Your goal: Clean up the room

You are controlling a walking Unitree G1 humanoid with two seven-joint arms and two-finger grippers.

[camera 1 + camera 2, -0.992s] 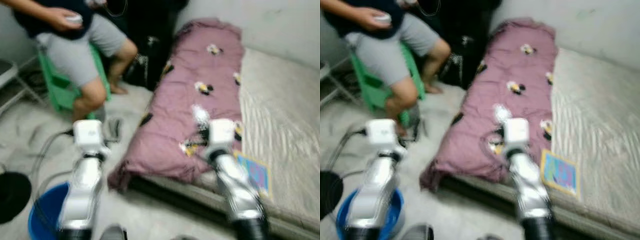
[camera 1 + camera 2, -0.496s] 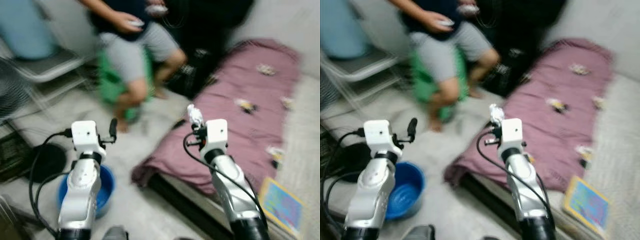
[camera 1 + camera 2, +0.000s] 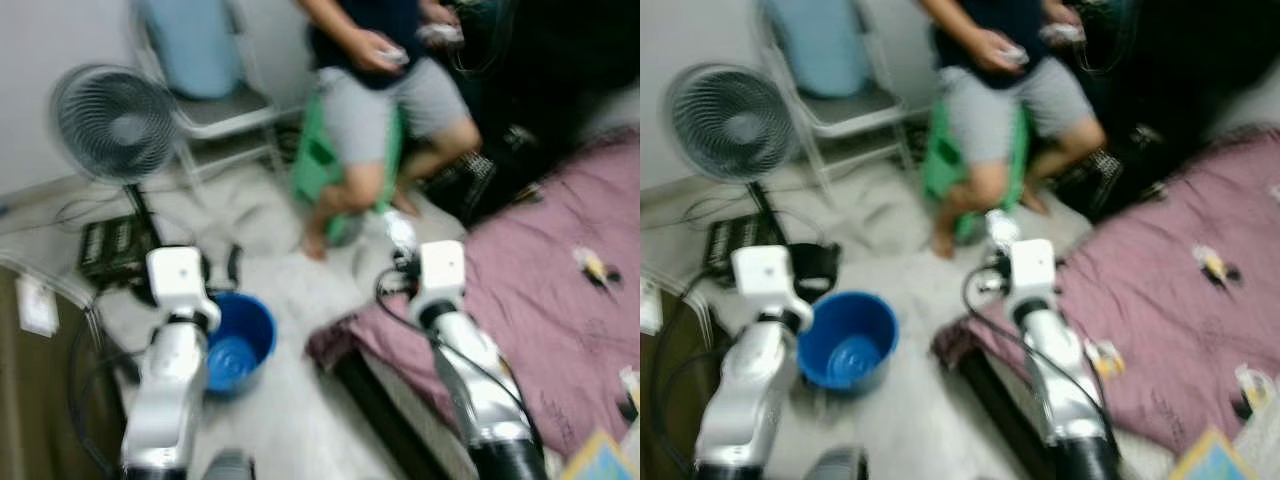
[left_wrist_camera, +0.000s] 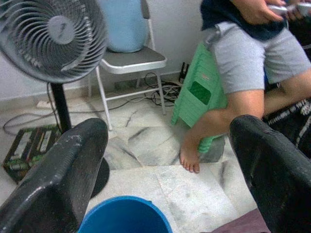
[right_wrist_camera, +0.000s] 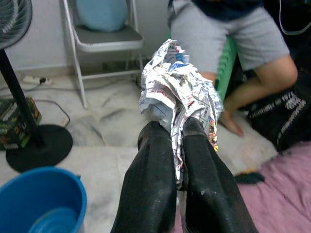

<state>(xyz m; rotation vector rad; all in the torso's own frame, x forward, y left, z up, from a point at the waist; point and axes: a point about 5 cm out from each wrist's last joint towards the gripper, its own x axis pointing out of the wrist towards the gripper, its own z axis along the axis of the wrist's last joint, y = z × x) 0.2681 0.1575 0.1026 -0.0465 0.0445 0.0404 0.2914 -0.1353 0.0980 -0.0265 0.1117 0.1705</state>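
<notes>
Right gripper [image 5: 177, 128] clamped on crumpled newspaper [image 5: 177, 87], raised above floor, left gripper [image 4: 167, 160] wide open and empty, blue bucket [image 3: 847, 342] below it

Silver arms, white wrist blocks, black cables, black-fingered right tool [image 5: 177, 131].

Ahead of the left gripper [image 4: 160, 160], whose fingers stand wide apart, bare marble floor [image 4: 146, 141] lies open. Just below it sits the blue bucket [image 3: 238, 342], its mouth unobstructed. Further ahead to its left the standing fan [image 3: 115, 125] and folding chair [image 4: 129, 60] block the way; further ahead to its right a seated person's bare leg [image 4: 214, 131] and green stool [image 4: 197, 92] close that side. The right gripper [image 5: 177, 131] holds crumpled paper [image 5: 177, 90]; the purple blanket [image 3: 560, 310] lies close to its right, with open floor between it and the bucket.
</notes>
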